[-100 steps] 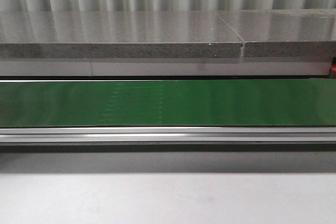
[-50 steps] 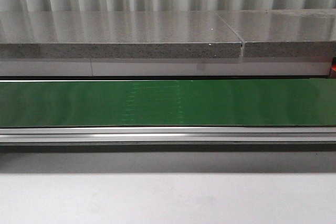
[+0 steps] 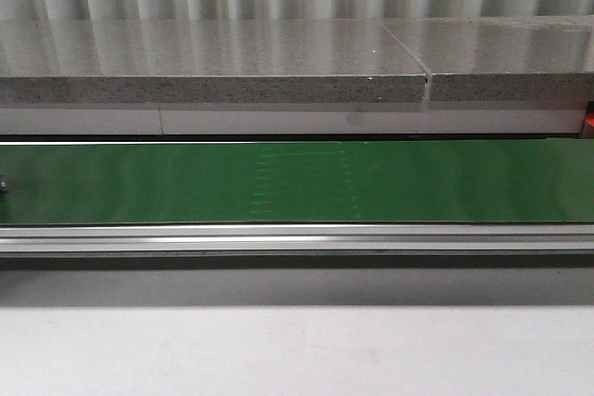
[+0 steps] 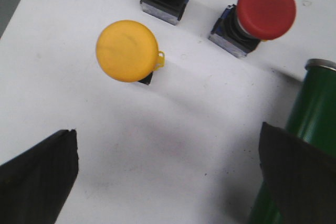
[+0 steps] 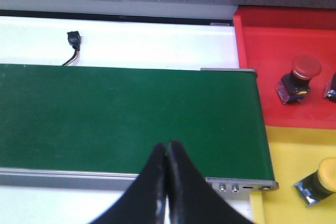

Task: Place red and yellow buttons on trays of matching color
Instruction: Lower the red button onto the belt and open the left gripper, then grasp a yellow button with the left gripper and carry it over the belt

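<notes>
Your left fingers (image 4: 168, 182) hang spread wide over two yellow buttons (image 4: 127, 51) and one red button (image 4: 265, 10) on the white tabletop (image 4: 173, 145). Your right fingers (image 5: 167, 182) are pressed together above the green belt (image 5: 126, 114), beside the red tray (image 5: 273, 51) and yellow tray (image 5: 294, 145), each carrying a matching button.

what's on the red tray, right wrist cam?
One red button stands on the red tray, red cap up. A second item at the frame edge is cut off, so its colour is unknown. The rest of the tray lies out of frame.
</notes>
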